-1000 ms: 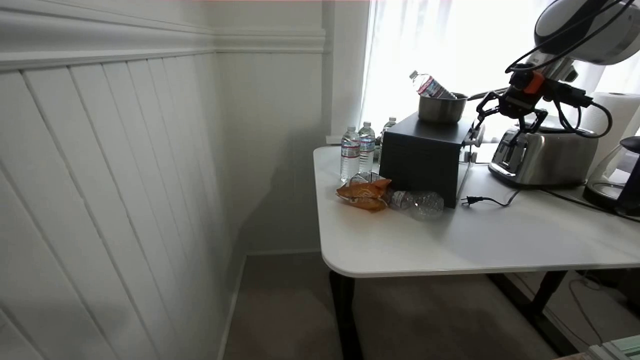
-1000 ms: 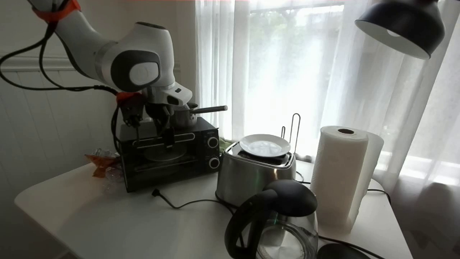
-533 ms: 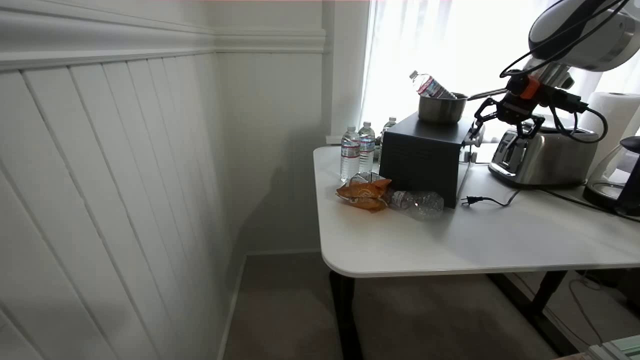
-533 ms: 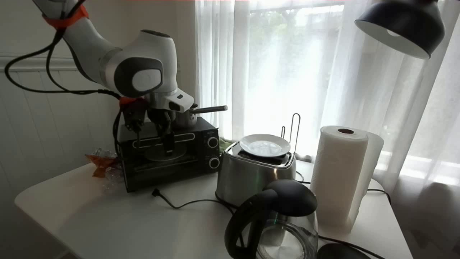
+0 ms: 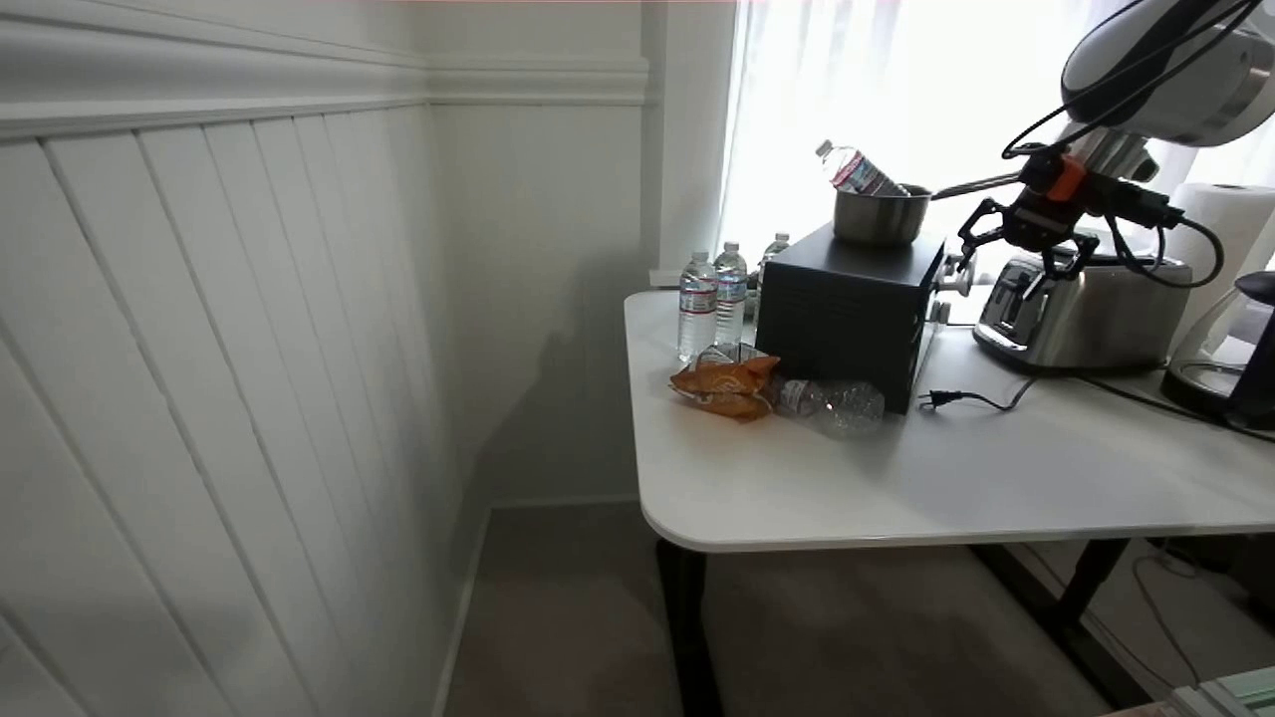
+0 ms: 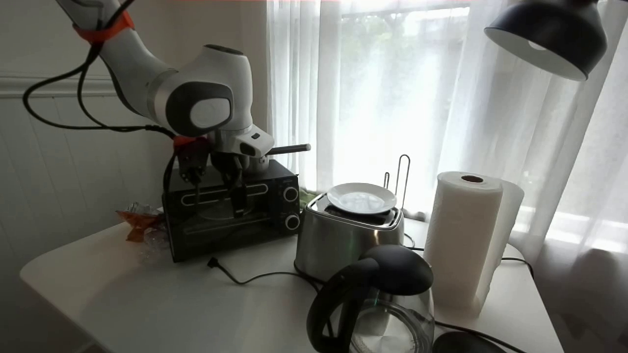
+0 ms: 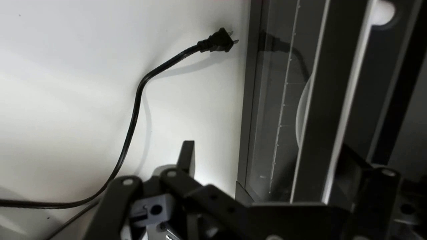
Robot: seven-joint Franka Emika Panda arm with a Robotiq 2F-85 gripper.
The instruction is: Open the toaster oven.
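Observation:
The black toaster oven stands on the table; its glass front faces my arm. The long silver-edged door handle also shows in the wrist view. The door looks nearly upright, its top perhaps leaning slightly outward. Through the glass a pale round plate edge shows inside. My gripper is open at the handle, and it shows in the wrist view. One finger reaches past the handle, its tip hidden behind it; the other finger stands apart over the table.
A metal pot with a tilted water bottle sits on the oven. A silver slot toaster with a plate, a kettle and paper towels stand nearby. A loose plug lies in front. An orange bag lies beside.
In an exterior view, my gripper first moves slightly down and left, then back right, away from the oven. The handle seems shifted slightly outward with it. The gripper stays open.

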